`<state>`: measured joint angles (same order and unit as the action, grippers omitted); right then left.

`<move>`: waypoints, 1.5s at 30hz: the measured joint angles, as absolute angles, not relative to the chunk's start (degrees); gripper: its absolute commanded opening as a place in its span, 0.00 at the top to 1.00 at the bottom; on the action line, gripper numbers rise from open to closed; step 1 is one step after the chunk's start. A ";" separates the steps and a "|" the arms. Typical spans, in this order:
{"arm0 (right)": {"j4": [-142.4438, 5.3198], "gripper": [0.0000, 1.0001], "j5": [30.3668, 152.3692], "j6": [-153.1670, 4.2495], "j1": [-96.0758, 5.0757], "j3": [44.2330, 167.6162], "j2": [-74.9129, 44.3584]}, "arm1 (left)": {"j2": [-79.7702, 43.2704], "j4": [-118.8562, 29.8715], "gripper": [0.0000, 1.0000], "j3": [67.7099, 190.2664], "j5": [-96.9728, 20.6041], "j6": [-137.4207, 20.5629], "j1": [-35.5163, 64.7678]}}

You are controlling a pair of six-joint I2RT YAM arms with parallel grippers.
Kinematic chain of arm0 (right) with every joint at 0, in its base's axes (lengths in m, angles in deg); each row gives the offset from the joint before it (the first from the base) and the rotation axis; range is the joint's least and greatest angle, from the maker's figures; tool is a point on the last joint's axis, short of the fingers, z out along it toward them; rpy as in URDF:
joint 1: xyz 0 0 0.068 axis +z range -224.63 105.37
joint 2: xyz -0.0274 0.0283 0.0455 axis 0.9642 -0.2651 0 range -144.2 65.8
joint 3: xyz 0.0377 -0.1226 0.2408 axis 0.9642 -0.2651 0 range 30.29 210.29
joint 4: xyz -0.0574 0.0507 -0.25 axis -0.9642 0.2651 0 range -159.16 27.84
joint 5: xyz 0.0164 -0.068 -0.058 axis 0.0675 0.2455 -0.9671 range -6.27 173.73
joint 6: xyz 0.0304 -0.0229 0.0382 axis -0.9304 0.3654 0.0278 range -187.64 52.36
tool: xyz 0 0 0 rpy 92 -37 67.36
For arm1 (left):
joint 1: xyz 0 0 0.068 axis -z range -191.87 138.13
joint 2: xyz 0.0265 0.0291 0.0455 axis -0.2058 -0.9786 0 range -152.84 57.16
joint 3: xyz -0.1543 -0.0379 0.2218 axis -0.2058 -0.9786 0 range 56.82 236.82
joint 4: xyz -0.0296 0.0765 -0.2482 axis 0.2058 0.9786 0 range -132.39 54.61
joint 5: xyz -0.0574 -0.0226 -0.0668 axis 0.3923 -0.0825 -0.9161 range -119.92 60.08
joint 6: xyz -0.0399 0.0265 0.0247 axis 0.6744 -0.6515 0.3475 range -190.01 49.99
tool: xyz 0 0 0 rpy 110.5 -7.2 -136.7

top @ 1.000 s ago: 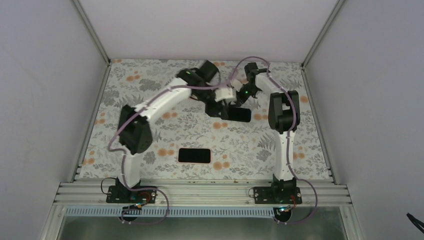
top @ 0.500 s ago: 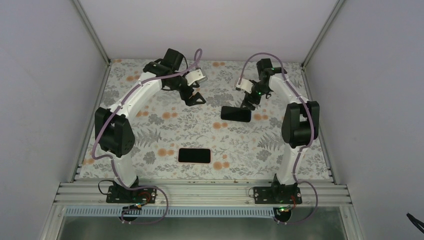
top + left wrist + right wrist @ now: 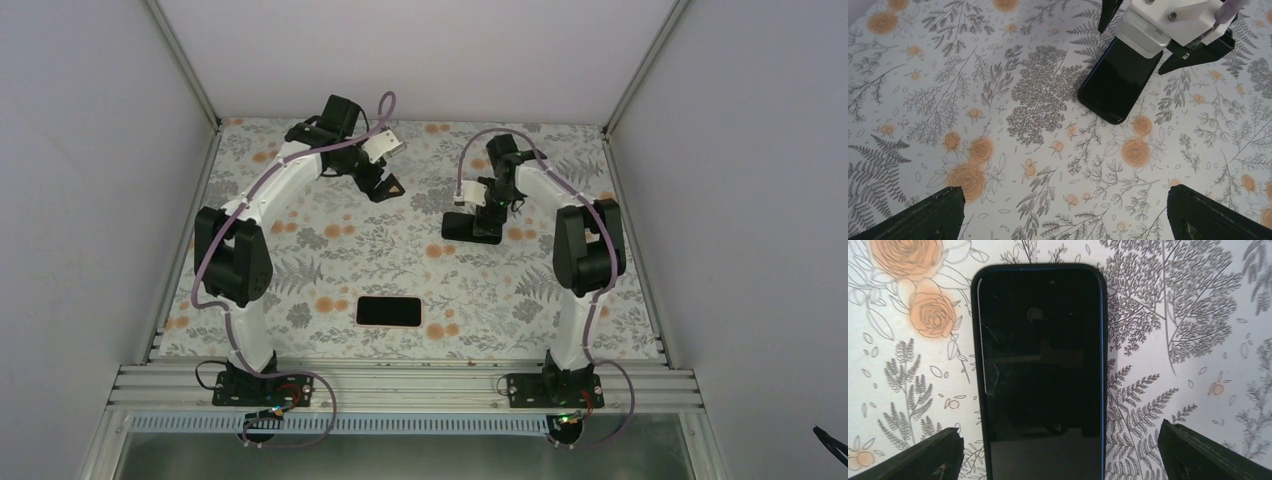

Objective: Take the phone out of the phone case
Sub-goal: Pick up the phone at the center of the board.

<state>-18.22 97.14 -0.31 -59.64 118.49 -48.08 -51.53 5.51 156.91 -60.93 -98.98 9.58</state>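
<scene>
Phone (image 3: 387,310), the black slab, lies well apart from its pink phone case (image 3: 419,312). My right hand (image 3: 487,218) gapes empty over that slab; my left hand (image 3: 386,188), also spread empty, hangs near it.

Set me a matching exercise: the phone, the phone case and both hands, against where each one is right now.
Things:
1. phone
2. phone case
3. left hand
4. right hand

Places and states:
A. open, over bare cloth, far side, left of centre
B. open, straddling the phone
C. lying flat, far side, right of centre, beneath a hand
D. lying alone near the front middle, pink rim

Pairs: 1-C, 2-D, 3-A, 4-B.
</scene>
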 measured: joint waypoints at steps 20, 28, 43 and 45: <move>-17.54 0.00 94.78 0.28 -59.21 120.29 -56.32 | -52.84 4.83 0.00 156.91 -61.28 -98.46 8.57; -20.67 0.01 93.51 0.17 -58.92 117.25 -54.46 | -54.43 4.86 0.00 157.20 -61.89 -97.78 8.49; -25.48 0.21 92.20 -0.84 -58.53 112.92 -51.23 | -62.91 5.71 0.00 164.74 -67.24 -95.94 8.46; -25.96 0.21 92.44 -1.23 -58.53 112.79 -50.97 | -66.39 6.84 0.00 167.86 -69.80 -95.90 8.46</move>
<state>-25.96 92.44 -1.23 -58.53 112.79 -50.97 -66.39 6.84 167.86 -69.80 -95.90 8.46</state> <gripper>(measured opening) 0.816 0.999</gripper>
